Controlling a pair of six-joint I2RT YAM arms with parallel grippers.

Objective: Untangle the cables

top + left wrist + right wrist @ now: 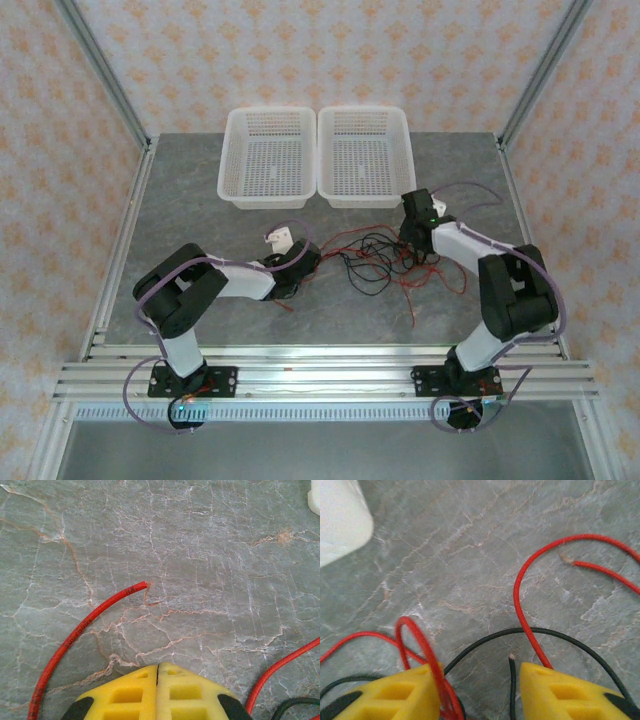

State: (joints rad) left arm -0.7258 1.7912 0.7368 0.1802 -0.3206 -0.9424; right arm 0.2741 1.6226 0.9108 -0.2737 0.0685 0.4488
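Note:
The cables (378, 258) lie as a loose tangle of thin red and black wires on the grey table between the two arms. My left gripper (308, 262) sits at the tangle's left edge. In the left wrist view its yellow fingertips (158, 666) are pressed shut with nothing between them, and a red cable end (142, 585) curves away just ahead. My right gripper (415, 246) is at the tangle's right side. Its jaws (475, 667) stand open, with a black cable end (511, 670) in the gap. A red loop (420, 640) drapes over the left finger (405, 690).
Two white mesh baskets (266, 156) (364, 154) stand side by side at the back of the table. A basket corner (340, 525) shows near the right gripper. Another red wire (280, 665) and a black one (295, 702) lie right of the left gripper.

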